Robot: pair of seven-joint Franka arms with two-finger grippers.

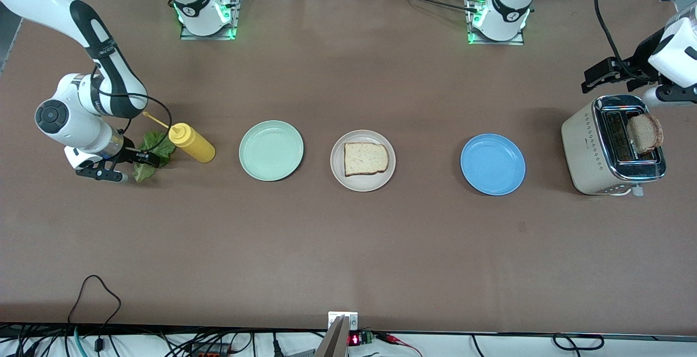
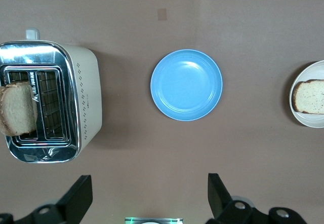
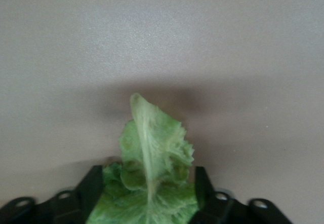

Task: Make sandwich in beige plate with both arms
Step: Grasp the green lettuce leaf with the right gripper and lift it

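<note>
On the right in the front view, about level with the plates, sits the toaster (image 1: 593, 150) at the left arm's end of the brown bench (image 1: 348, 248), a browned toast slice (image 1: 644, 133) standing up out of one of its slots. The right end effector (image 1: 126, 167) is down at the bench surface at the right arm's end, its two black fingers (image 3: 93, 186) set on either side of the ruffled green lettuce leaf (image 3: 152, 173), with the leaf filling the gap between them; whether the fingers actually press on the leaf cannot be told. Just beside the leaf lies a yellow squeeze bottle (image 1: 191, 142) on its side. Moving along the bench from there come the mint green plate (image 1: 271, 150), bare, then the beige plate (image 1: 349, 178) in the middle, carrying one pale bread slice (image 1: 366, 159) lying flat, then the blue plate (image 1: 493, 164), also bare. The three plates stand in a row, well apart from one another. The left end effector (image 1: 599, 78) hangs in the air over the bench just beside the toaster, waiting, its fingers (image 2: 78, 198) spread wide with nothing between them. In the left wrist view the toaster, the blue plate and the edge of the beige plate with its bread all lie below that end effector.
</note>
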